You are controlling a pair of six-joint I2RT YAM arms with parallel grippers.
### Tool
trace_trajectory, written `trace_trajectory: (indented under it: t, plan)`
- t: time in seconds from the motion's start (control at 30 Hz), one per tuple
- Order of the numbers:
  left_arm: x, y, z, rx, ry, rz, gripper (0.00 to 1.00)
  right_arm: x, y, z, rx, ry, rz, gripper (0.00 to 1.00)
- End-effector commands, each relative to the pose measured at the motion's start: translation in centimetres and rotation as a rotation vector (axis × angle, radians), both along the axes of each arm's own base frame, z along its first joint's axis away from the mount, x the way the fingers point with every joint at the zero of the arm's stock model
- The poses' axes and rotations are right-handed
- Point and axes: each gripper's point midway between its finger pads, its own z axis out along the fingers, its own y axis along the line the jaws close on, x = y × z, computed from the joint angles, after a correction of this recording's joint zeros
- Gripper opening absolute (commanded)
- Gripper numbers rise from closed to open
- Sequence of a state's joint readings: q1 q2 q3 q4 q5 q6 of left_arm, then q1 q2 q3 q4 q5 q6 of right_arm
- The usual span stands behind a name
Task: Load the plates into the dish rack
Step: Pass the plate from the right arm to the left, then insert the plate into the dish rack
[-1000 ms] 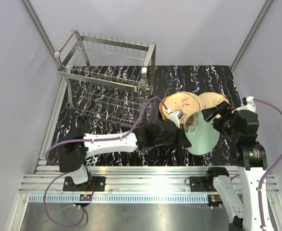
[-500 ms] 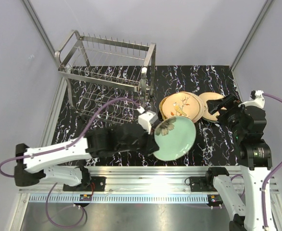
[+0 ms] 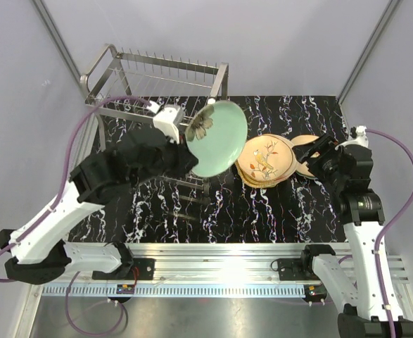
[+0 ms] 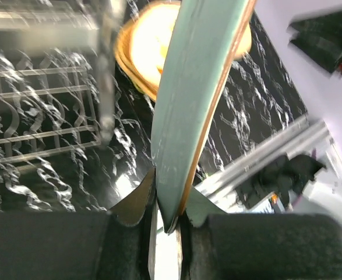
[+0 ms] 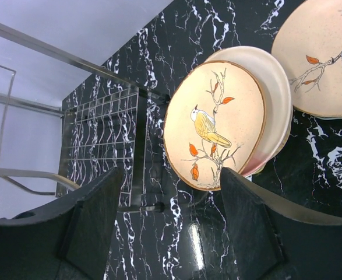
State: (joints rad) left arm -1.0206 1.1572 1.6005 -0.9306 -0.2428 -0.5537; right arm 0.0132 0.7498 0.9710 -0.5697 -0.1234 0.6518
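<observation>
Item: mint-green plate [image 3: 220, 137], flower print near its rim, one of the plates to load.
Holder: my left gripper [image 4: 168, 213], jaws clamped on the plate's rim, one finger on each face.
Location of item: aloft above the table [image 3: 283, 211], rising edge-on straight out from my jaws; the right end of the dish rack [image 3: 157, 91] stands just beside it, off to one side of my grip.
Step in hand, as I judge it: carrying this plate to the rack's upper prongs.
Handling note: I hold only a narrow bite of rim, so I would move slowly, line the plate's edge up with a gap between two prongs, lower it until the wires bear it, and only then let go. I would also keep it off the corner post.
Left arm pose: raised and reaching forward, elbow bent, wrist turned so the plate is tilted, face up.
Right gripper [image 5: 172, 175]: jaws spread wide, nothing between them, hovering well above the table.
Ahead of right jaws: bird-painted plate [image 5: 214, 125] atop a small stack, lying flat.
</observation>
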Motion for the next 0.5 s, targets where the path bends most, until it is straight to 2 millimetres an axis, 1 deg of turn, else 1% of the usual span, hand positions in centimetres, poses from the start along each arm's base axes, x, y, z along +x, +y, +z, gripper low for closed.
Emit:
trace_trajectory:
  t: [0.0, 0.03, 0.07, 0.1, 0.13, 0.17, 0.2, 0.23, 0.27, 0.3, 0.33, 0.37, 0.4, 0.43, 0.47]
  plan:
    - [2.0, 0.4, 9.8, -0.179, -0.209, 0.024, 0.0, 1.0, 0.7, 0.4, 0.015, -0.035, 0.039, 0.75]
    - [2.1, 1.2, 12.1, -0.208, -0.248, 0.043, 0.0, 1.2, 0.9, 0.2, 0.013, -0.036, 0.046, 0.75]
    - [3.2, 1.5, 12.5, -0.189, -0.267, 0.069, 0.0, 1.3, 0.8, 0.0, 0.015, -0.031, 0.044, 0.75]
    - [3.3, 2.3, 14.6, -0.222, -0.305, 0.088, 0.0, 1.4, 0.8, 0.0, 0.005, -0.031, 0.048, 0.75]
    - [3.8, 2.2, 15.1, -0.218, -0.319, 0.097, 0.0, 1.4, 0.8, -0.2, 0.004, -0.028, 0.049, 0.75]
    - [4.4, 2.9, 15.8, -0.211, -0.343, 0.119, 0.0, 1.6, 0.8, -0.3, 0.0, -0.024, 0.049, 0.75]
    - [4.4, 3.7, 17.6, -0.238, -0.377, 0.139, 0.0, 1.7, 0.7, -0.3, -0.005, -0.023, 0.049, 0.75]
    - [5.1, 3.7, 17.7, -0.225, -0.381, 0.153, 0.0, 1.8, 0.7, -0.4, -0.007, -0.022, 0.048, 0.75]
    - [5.8, 4.6, 18.3, -0.213, -0.403, 0.187, 0.0, 1.9, 0.7, -0.5, -0.007, -0.021, 0.048, 0.75]
    - [6.0, 5.7, 19.6, -0.225, -0.433, 0.222, 0.0, 2.0, 0.8, -0.6, -0.007, -0.019, 0.05, 0.75]
    - [6.6, 6.0, 19.9, -0.222, -0.445, 0.24, 0.0, 2.1, 0.9, -0.5, -0.003, -0.025, 0.056, 0.75]
    - [7.2, 7.0, 20.4, -0.213, -0.471, 0.267, 0.0, 2.3, 1.0, -0.7, 0.001, -0.018, 0.059, 0.75]
    - [7.6, 7.4, 20.9, -0.219, -0.493, 0.285, 0.0, 2.5, 1.3, -0.7, 0.008, -0.023, 0.07, 0.75]
    - [8.0, 8.0, 21.0, -0.215, -0.502, 0.307, 0.0, 2.8, 1.7, -0.9, 0.012, -0.019, 0.089, 0.74]
    - [8.9, 8.8, 20.7, -0.194, -0.51, 0.343, 0.0, 2.9, 2.3, -0.7, 0.011, -0.027, 0.126, 0.73]
